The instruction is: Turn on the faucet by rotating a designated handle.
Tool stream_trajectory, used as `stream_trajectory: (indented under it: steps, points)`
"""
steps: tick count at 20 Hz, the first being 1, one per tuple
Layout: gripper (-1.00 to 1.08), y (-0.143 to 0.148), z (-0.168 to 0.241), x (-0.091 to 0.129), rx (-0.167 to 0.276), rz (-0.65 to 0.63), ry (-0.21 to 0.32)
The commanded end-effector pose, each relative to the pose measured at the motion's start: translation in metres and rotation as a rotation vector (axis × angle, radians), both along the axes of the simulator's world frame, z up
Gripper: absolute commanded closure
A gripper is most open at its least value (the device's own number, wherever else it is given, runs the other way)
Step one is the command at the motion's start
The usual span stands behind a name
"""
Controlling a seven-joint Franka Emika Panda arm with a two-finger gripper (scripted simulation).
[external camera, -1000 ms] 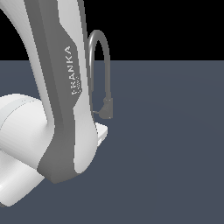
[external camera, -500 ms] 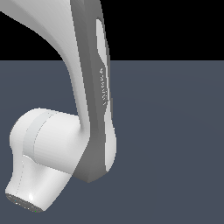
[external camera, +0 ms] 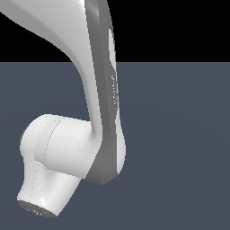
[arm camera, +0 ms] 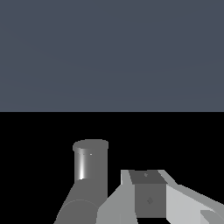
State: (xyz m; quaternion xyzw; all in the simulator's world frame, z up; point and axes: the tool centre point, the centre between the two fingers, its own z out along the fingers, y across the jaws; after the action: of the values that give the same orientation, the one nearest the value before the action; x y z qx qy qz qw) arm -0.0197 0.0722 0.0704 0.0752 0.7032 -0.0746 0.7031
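In the exterior view the white and grey robot arm (external camera: 101, 112) fills the middle and hides the faucet, the handle and the gripper. The wrist view shows a shiny dark grey cylinder of the faucet (arm camera: 90, 161) very near the camera, joined to a thicker grey tube (arm camera: 76, 210). Right beside it is a dark grey block (arm camera: 148, 199) flanked by paler grey slabs (arm camera: 188, 203). I cannot tell whether these are handle, base or fingers. The handle cannot be picked out with certainty.
A flat dark blue-grey floor (external camera: 179, 134) stretches around the arm under a black background. The arm's rounded white joint (external camera: 49, 166) hangs low at the exterior view's left.
The arm has swung across in front of the camera and now covers the arched spout that showed one second ago. Its rounded white joint has dropped lower.
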Motion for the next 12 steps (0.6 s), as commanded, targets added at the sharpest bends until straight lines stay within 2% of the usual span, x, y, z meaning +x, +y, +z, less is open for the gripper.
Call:
stream_trajectory:
  steps: [1,12]
  points:
    - [1.08,0.0,0.0,0.0,-0.001,0.001,0.0]
    - [1.08,0.011,0.034,0.003,-0.001,0.001,0.0]
